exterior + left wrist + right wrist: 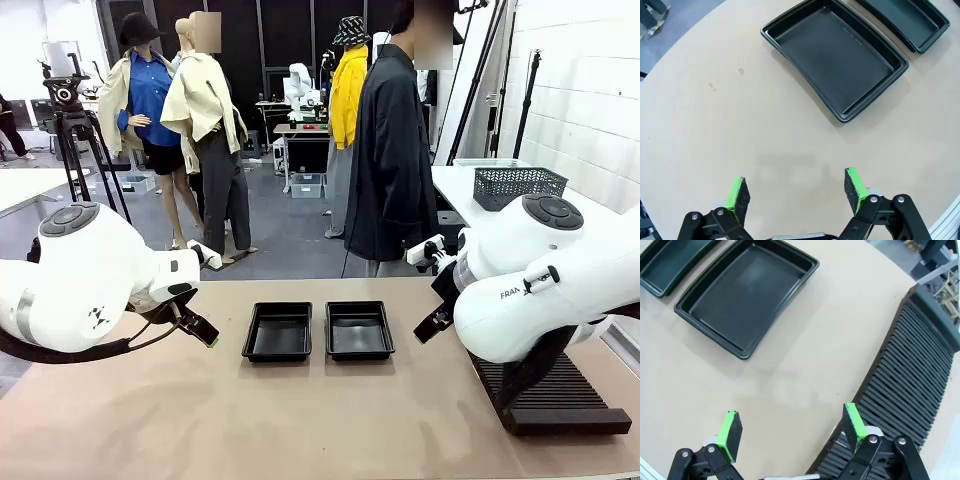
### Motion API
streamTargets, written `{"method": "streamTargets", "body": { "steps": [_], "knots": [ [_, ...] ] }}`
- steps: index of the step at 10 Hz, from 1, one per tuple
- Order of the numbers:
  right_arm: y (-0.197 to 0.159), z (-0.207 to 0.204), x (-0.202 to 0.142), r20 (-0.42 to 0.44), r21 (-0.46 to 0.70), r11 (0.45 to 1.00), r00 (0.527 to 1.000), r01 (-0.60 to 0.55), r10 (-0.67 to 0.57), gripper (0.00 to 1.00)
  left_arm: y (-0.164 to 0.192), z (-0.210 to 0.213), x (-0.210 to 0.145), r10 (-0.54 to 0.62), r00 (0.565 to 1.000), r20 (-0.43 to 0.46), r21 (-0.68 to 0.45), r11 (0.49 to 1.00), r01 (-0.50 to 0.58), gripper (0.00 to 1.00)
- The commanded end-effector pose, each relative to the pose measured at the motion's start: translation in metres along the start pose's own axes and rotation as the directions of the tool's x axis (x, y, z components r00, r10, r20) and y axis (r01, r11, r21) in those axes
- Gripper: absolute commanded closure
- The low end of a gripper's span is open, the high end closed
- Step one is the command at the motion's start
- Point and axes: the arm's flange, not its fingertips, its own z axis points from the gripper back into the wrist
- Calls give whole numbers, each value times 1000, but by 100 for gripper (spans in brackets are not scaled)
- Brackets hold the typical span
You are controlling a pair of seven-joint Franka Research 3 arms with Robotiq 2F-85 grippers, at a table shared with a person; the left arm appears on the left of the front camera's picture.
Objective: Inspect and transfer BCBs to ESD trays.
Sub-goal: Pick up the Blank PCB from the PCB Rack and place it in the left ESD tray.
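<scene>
The two ESD trays [277, 335] sit side by side. Left of them, the left gripper [203, 331] angles down over the tabletop [150, 420], fingers spread, released. Right of them, the right gripper [431, 325] mirrors it, also released, with the ribbed rack [555, 395] farther right.

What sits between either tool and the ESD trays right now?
Nothing visible: bare table runs from the open left tool to the left tray, and from the open right tool to the right tray. Both trays empty.
</scene>
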Motion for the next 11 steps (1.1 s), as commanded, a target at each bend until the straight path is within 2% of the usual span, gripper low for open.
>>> {"method": "streamTargets", "body": {
  "steps": [1, 11],
  "knots": [
    [0, 0, 0, 0, 0, 1000, 1000, 0, 0, 0, 0, 0, 0, 0, 1000, 0, 0, 1000, 0, 0],
    [0, 0, 0, 0, 0, 1000, 1000, 0, 0, 0, 0, 0, 0, 0, 1000, 0, 0, 1000, 0, 0]
  ]
}}
